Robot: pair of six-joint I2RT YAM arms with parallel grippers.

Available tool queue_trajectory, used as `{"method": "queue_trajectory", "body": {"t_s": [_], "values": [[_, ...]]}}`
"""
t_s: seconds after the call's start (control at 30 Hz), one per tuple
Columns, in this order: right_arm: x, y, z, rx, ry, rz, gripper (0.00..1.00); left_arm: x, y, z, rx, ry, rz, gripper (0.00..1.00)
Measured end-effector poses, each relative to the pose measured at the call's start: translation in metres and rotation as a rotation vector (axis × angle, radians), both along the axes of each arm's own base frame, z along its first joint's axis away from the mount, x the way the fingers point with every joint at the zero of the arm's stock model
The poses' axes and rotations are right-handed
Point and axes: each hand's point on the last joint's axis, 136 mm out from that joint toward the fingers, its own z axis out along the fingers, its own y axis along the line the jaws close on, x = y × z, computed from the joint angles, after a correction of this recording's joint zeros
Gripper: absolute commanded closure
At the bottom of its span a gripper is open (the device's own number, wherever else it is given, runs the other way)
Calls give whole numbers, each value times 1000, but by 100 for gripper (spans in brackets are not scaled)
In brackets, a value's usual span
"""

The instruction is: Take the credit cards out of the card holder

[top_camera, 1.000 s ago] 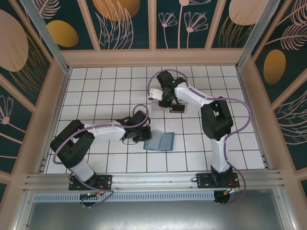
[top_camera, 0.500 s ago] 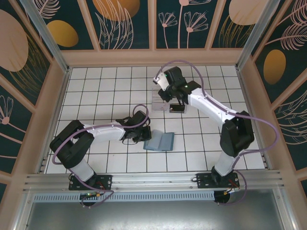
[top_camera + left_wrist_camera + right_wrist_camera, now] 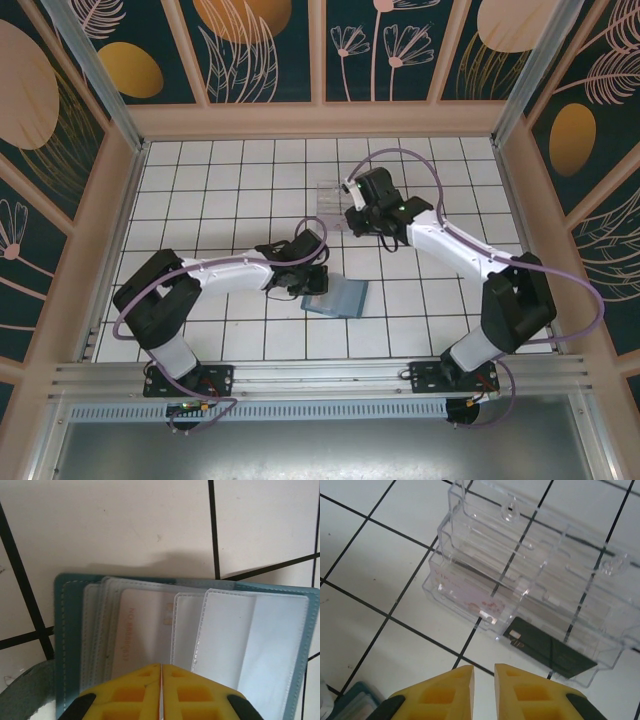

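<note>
Closely, the left gripper (image 3: 161,672) hovers with fingers pressed together, nothing visible between them, over the open card holder (image 3: 250,645), where a pale card (image 3: 142,635) sits pocketed. The right gripper (image 3: 484,669), narrowly parted and empty, hangs near the clear tray (image 3: 485,535) holding a black card (image 3: 550,650). Closed fingers could shove the holder or snag a pocket seam. Bare tiles surround the holder; the tray lies apart.

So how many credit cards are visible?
3: a thin black card and a pale printed card in the clear plastic tray, another pale card in the teal-blue card holder. Others may be hidden.
</note>
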Motion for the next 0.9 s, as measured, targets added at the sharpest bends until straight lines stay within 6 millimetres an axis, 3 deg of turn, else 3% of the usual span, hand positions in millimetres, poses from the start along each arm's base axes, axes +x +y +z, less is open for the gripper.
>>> {"method": "queue_trajectory", "body": {"t_s": [0.07,0.2,0.37,0.53,0.73,0.9], "values": [[-6,-4,-5,15,20,-25,82,0,-2,0,8,7,-4,90],[-15,-17,-11,46,52,-108,82,0,-24,7,-16,1,-48,89],[-13,-42,3,129,48,-265,82,-8,-51,15,-49,-6,-123,89],[-25,-50,14,221,54,-339,81,-17,-67,25,-83,-9,-186,88],[-32,-48,12,282,94,-373,81,-14,-60,21,-41,-35,-192,87],[-37,-42,7,320,135,-365,81,-6,-40,17,64,-79,-150,87]]}}
